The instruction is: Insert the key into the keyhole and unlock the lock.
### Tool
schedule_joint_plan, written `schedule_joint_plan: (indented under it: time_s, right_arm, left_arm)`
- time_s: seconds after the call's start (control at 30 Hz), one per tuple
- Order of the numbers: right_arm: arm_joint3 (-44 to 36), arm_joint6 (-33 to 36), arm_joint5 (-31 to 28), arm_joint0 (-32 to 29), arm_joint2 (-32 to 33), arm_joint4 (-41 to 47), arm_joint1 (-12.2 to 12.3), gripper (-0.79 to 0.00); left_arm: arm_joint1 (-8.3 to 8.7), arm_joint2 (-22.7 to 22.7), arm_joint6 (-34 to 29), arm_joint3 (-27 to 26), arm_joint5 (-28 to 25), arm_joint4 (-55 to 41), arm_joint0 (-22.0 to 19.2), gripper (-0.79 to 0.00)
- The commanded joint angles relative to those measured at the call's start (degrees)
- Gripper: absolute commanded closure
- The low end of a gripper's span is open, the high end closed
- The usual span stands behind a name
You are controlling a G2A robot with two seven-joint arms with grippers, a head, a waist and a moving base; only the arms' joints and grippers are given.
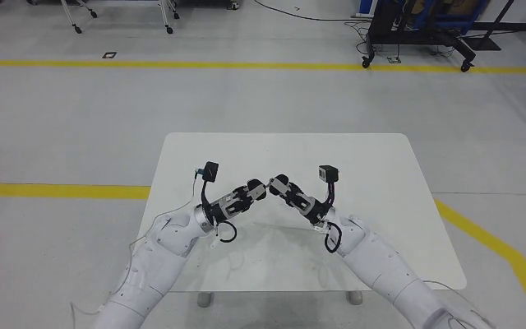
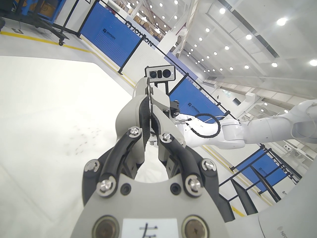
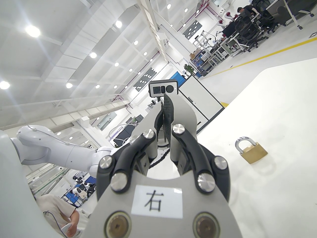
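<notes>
Over the white tabletop [image 1: 370, 164] with its brass padlock [image 3: 251, 151], left claw [image 2: 147, 86] and right claw [image 3: 165, 98] are pinched closed; yellow lines [image 1: 246, 64] cross the floor [image 1: 246, 107].

Top looks down, wrist views tilt upward

Lock [image 3: 255, 152]: brass-looking metal body, smooth, with a satin sheen.
Shackle [image 3: 238, 146]: bright polished metal, mirror glossy.
Table [image 2: 49, 95]: white, matt and smooth, with faint dark scuffs in the left wrist view.
Left gripper [image 2: 148, 86]: pale grey matt plates, perhaps painted metal, though it is hard to be sure. Glossy black links, shiny metal screw heads.
Right gripper [image 3: 165, 99]: the same grey matt plates, glossy black links and bright screws.
Finger pads [image 3: 168, 112]: black, ribbed, rubber-like, dull.
Sticker [image 3: 156, 202]: white, paper-like, flat matt.
Arm shell [image 2: 267, 127]: white plastic, smooth, semi-gloss.
Cable sleeve [image 2: 210, 134]: black, ridged plastic.
</notes>
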Motion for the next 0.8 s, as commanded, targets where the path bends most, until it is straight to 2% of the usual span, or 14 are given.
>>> schedule_joint_plan:
  time_s: [0.0, 0.03, 0.07, 0.37, 0.67, 0.77]
  right_arm:
    - [0.0, 0.8, 0.0, 0.0, 0.3, -0.3, -0.1, -0.009]
    - [0.0, 1.0, 0.0, -0.1, 0.4, -0.3, -0.1, -0.36]
    - [0.0, 1.3, 0.0, -0.1, 0.5, -0.3, -0.2, -0.785]
    - [0.0, 1.9, 0.0, -0.1, 0.5, -0.4, -0.2, -0.785]
    - [0.0, 1.9, 0.0, -0.1, 0.5, -0.4, -0.2, -0.785]
    - [-0.8, 5.2, 2.3, -0.2, 1.3, -4.3, 0.3, -0.785]
  left_arm:
    - [0.16, -0.4, -0.4, -0.2, -0.2, -0.5, 0.1, 0.0]
    - [0.23, -0.5, -0.6, -0.3, -0.2, -0.7, 0.1, 0.0]
    - [0.3, -0.6, -0.8, -0.4, -0.3, -0.9, 0.2, 0.0]
    - [2.07, -6.0, -3.1, -2.4, -2.4, -5.0, 1.6, 0.0]
    - [3.68, -7.9, -11.3, -7.6, 3.9, -1.2, 3.0, 0.0]
    - [4.13, -8.0, -14.6, -8.5, 4.4, -0.5, 2.9, 0.0]
